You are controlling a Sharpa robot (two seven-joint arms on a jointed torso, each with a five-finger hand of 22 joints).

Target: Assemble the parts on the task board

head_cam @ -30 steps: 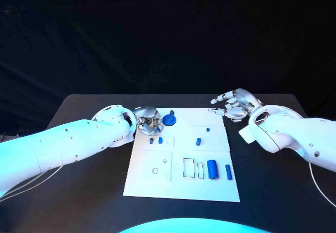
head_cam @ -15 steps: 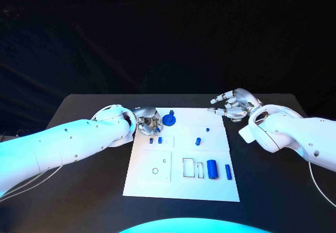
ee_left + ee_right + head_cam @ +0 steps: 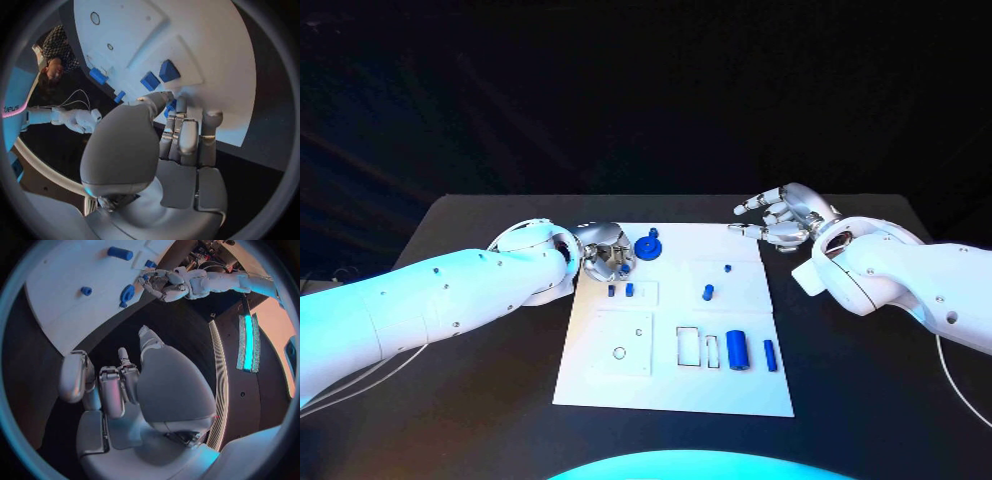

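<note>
While my two arms reach in from opposite sides, the board (image 3: 678,385), a flat white rectangular plate, lies lengthwise in the middle of the matte black table (image 3: 473,400), with bare table showing along its near edge and both long sides.

My left hand (image 3: 604,252), silver and smooth, sits at the board's far left edge with its fingers (image 3: 187,137) curled together over the plate; beside them stands a round blue part, the knob (image 3: 649,247). I cannot tell whether the fingers grip it or merely touch it.

My right hand (image 3: 783,217) hovers beyond the board's far right corner, over the dark table, its fingers loosely curled and holding nothing; open table lies beside it.

Small blue parts are scattered on the board: two short pegs (image 3: 620,290) just near of my left hand, one small peg (image 3: 708,292) near the middle, and a thick cylinder (image 3: 736,349) with a thin pin (image 3: 770,354) beside it toward the near right. A rectangular outline (image 3: 689,345) lies just left of the cylinder, and a round ring (image 3: 619,352) marks the near left panel.
</note>
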